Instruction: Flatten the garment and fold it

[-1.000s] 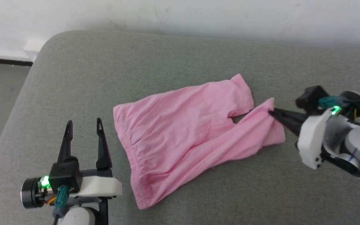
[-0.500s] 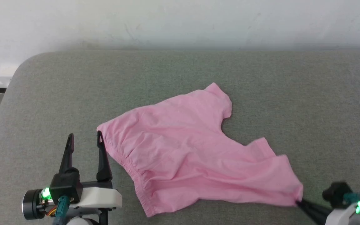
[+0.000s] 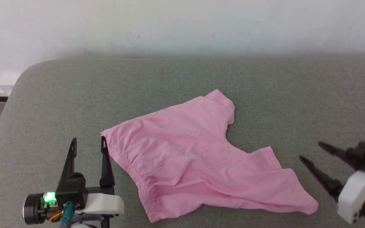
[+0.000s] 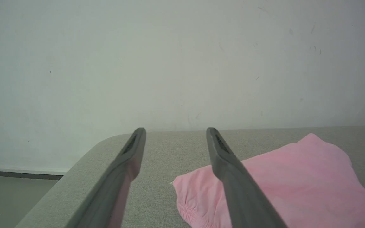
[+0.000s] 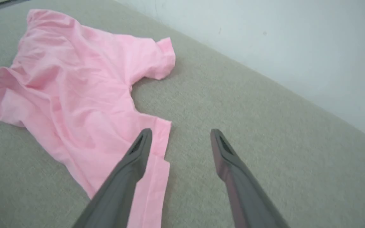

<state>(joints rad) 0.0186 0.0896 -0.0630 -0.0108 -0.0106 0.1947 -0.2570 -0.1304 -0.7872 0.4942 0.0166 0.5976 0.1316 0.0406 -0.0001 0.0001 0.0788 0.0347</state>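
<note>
Lying slantwise between two wide-open, empty tools: garment [image 3: 188,161], waistband [image 3: 131,171] just beside left tool [image 3: 88,139], leg hem [image 3: 296,198] nearer right tool [image 3: 310,150] (nothing gripped).

Grey cushion [image 3: 138,82] w/ pink shorts [image 3: 185,161]

The left gripper [image 3: 88,141] had two long, black, tapering fingers [image 3: 105,164] with slotted tips, set on a black block [image 3: 71,190] beside a glowing green light [image 3: 49,198]. Behind these sat a white shell [image 3: 101,202], a dark cylinder [image 3: 32,209] with a silver rim, a teal plug [image 3: 67,210] and orange wires [image 3: 54,215]. The right gripper [image 3: 310,150] looked alike, black fingers on white casing.
</note>
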